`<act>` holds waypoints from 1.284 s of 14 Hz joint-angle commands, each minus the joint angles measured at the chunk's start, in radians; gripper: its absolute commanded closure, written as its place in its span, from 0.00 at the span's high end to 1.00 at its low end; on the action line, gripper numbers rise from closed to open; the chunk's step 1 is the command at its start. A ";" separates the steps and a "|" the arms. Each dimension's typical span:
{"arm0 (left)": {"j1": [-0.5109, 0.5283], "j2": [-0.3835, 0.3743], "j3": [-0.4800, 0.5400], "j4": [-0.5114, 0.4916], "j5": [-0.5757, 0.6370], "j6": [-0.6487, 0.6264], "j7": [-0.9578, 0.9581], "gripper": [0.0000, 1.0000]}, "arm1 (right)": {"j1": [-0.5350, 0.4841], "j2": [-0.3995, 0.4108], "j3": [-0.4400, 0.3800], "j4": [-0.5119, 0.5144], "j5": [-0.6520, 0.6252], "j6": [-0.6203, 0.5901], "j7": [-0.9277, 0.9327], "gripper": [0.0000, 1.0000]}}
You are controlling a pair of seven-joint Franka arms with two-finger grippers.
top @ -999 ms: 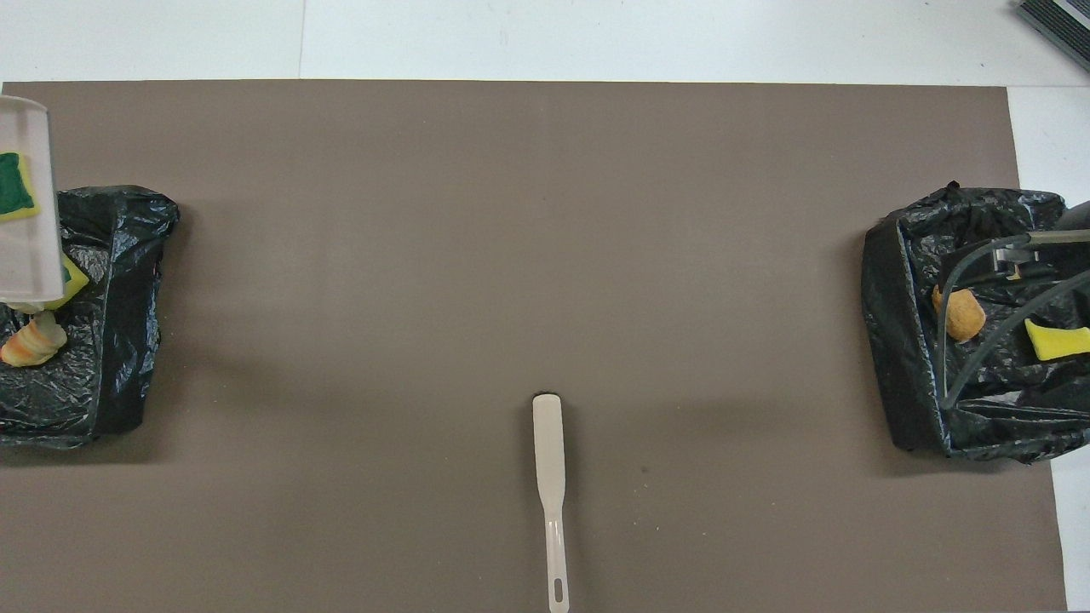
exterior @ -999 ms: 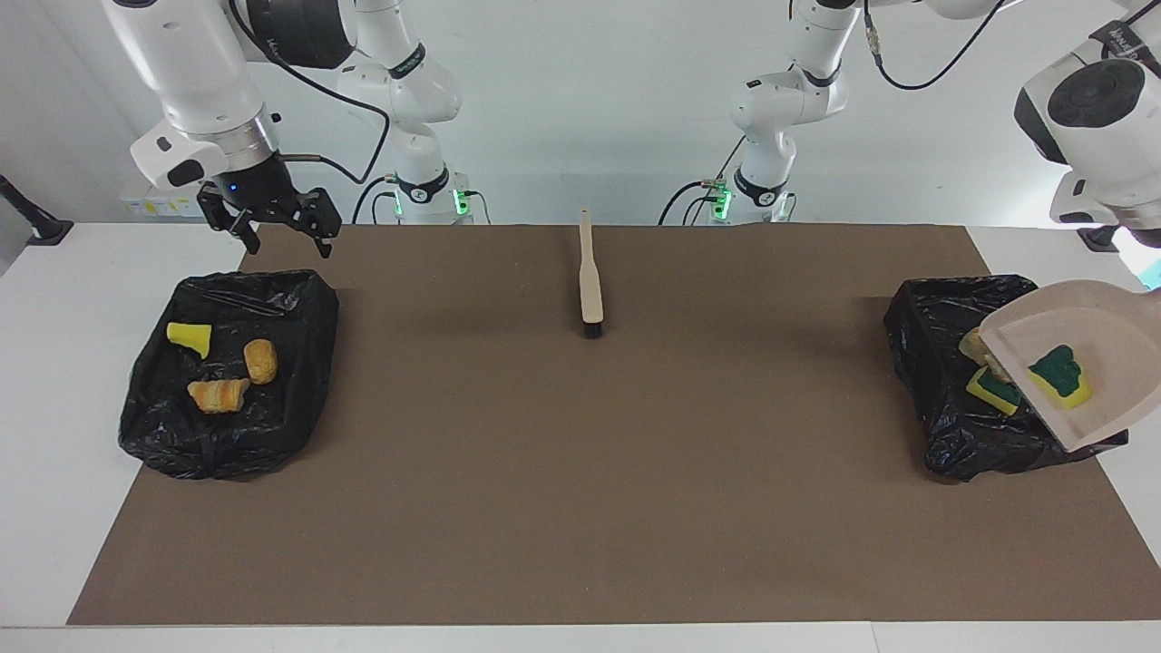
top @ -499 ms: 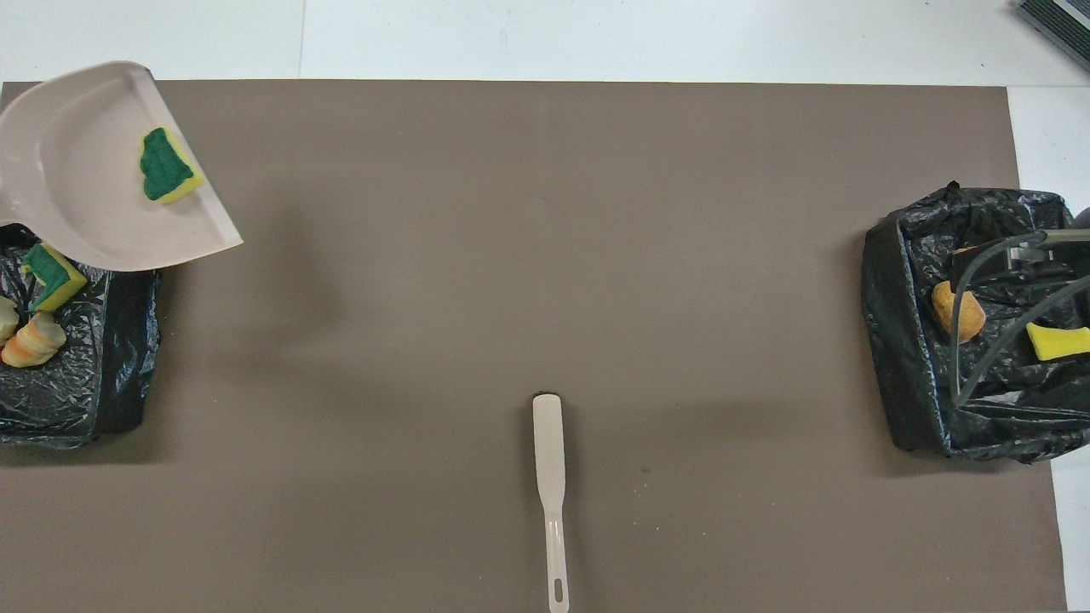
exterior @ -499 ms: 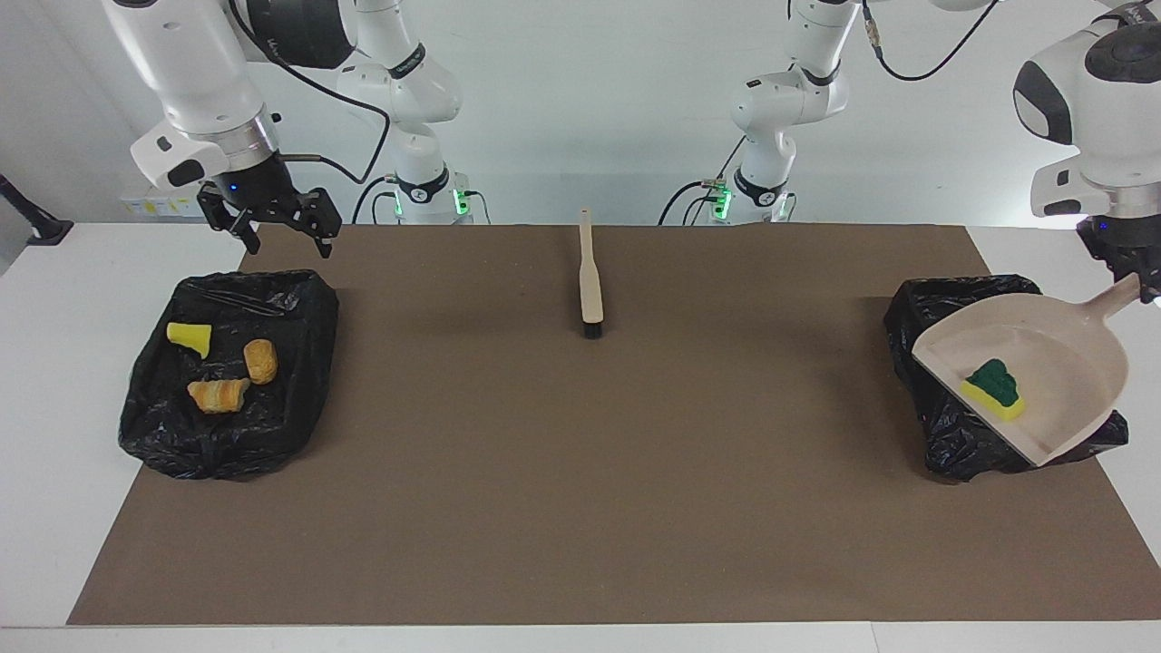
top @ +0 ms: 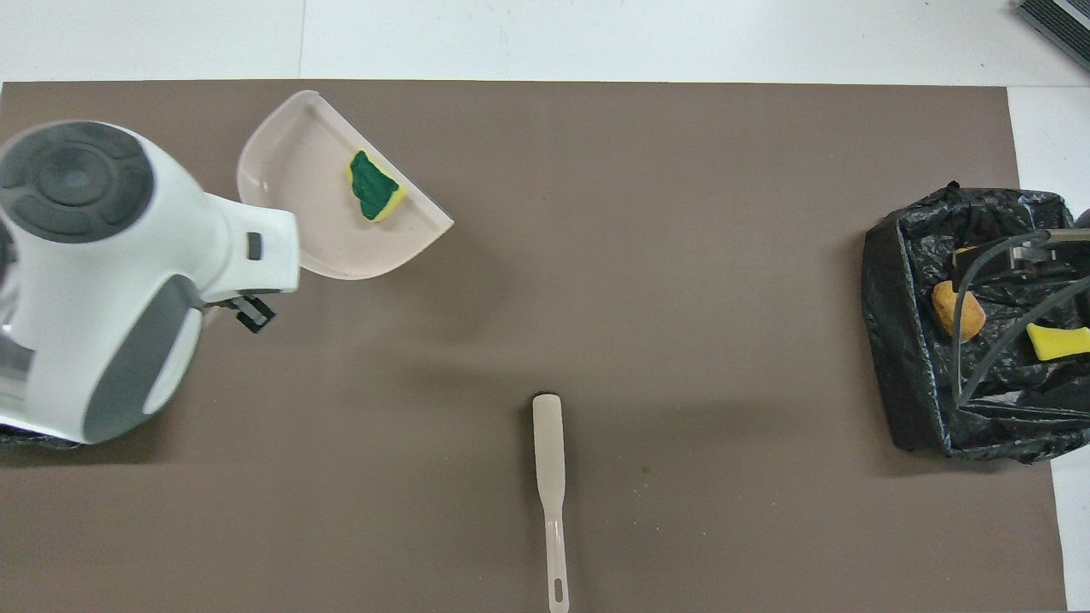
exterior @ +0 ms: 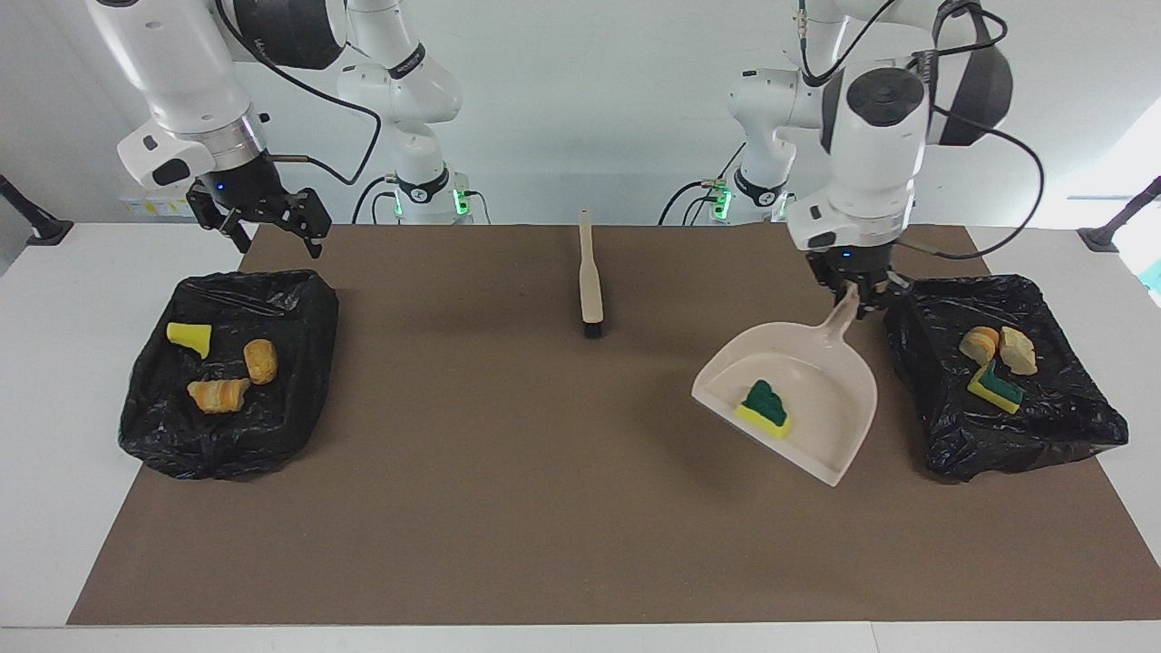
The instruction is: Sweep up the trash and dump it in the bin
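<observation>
Left gripper (exterior: 853,297): fingers clamped on the handle of the beige dustpan (exterior: 798,404), held up over the brown mat (exterior: 508,472), just beside the black-lined bin (exterior: 1079,426) at the left arm's end of the desk (exterior: 54,381). Pan tilted, open lip pointing away from the robots and toward the middle of the mat. One green-topped yellow sponge piece (exterior: 764,409) lying in the pan near its lip, seen in the overhead view at (top: 375,186). Gripper itself hidden under the arm's wrist in the overhead view.

In that bin: two tan bread-like chunks (exterior: 996,346) side by side, touching or nearly so, and another green-and-yellow sponge piece (exterior: 995,388) just beside them, farther from the robots.

Right gripper (exterior: 272,218): fingers apart, holding nothing, hanging high above the second black-lined bin (exterior: 154,426) at the right arm's end. Arm waiting.

In the second bin: a yellow sponge piece (exterior: 190,336), a rounded tan chunk (exterior: 260,360) and a striped orange-tan chunk (exterior: 218,394), the two chunks touching or nearly so, the sponge apart.

Beige brush (exterior: 590,281) lying flat on the mat midway between the two arms, handle toward the robots, dark bristles at the farther end, well apart from both bins and the dustpan.
</observation>
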 commanded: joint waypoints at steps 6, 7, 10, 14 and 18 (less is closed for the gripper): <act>-0.223 0.195 0.025 0.022 -0.251 0.238 -0.434 0.00 | -0.013 -0.065 -0.017 -0.033 0.073 -0.056 0.043 1.00; -0.222 0.195 0.025 0.022 -0.251 0.238 -0.437 0.00 | -0.013 -0.069 -0.026 -0.036 0.085 -0.058 0.046 1.00; -0.216 0.195 0.025 0.022 -0.251 0.238 -0.437 0.00 | -0.010 -0.071 -0.026 -0.038 0.084 -0.057 0.043 1.00; -0.178 0.175 0.042 0.027 -0.199 0.203 -0.419 0.00 | -0.003 -0.068 -0.026 -0.034 0.073 -0.046 0.032 1.00; -0.012 0.056 0.051 0.037 -0.165 0.070 -0.101 0.00 | 0.002 -0.068 -0.020 -0.034 0.075 -0.046 0.030 1.00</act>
